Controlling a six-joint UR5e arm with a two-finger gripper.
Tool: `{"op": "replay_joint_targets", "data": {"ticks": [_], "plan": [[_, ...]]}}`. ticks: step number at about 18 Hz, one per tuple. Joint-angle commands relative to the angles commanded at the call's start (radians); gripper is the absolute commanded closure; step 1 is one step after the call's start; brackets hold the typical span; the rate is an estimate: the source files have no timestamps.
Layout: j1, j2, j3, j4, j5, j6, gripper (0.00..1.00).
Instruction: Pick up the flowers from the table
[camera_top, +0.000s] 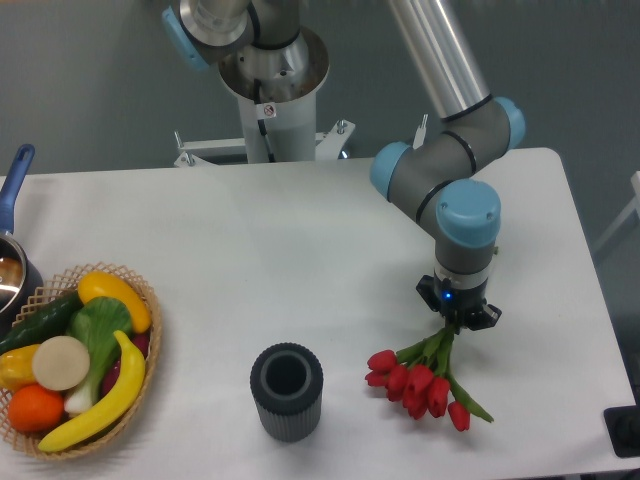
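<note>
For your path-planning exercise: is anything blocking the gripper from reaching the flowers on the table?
Nothing visible does. The gripper is directly over the stem end of the flowers, which lie on the table. The dark ribbed cup stands apart to the side.

White table (300, 230), rounded corners. On it: red tulip flowers (420, 378) front right, dark ribbed cup (287, 391) upright front centre, wicker basket (150, 345) of produce front left, pot (12, 270) at left edge.
</note>
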Motion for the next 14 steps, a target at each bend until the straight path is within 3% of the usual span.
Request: {"op": "replay_joint_targets", "data": {"ticks": [1, 4, 11, 14], "plan": [[0.000, 0.000, 0.015, -0.005, -0.002, 0.000, 1.00], [0.000, -0.005, 0.103, -0.099, -0.002, -0.002, 1.00], [-0.009, -0.029, 0.313, -0.403, -0.009, -0.003, 1.00], [-0.011, -0.038, 0.347, -0.448, -0.009, -0.005, 1.00]]}}
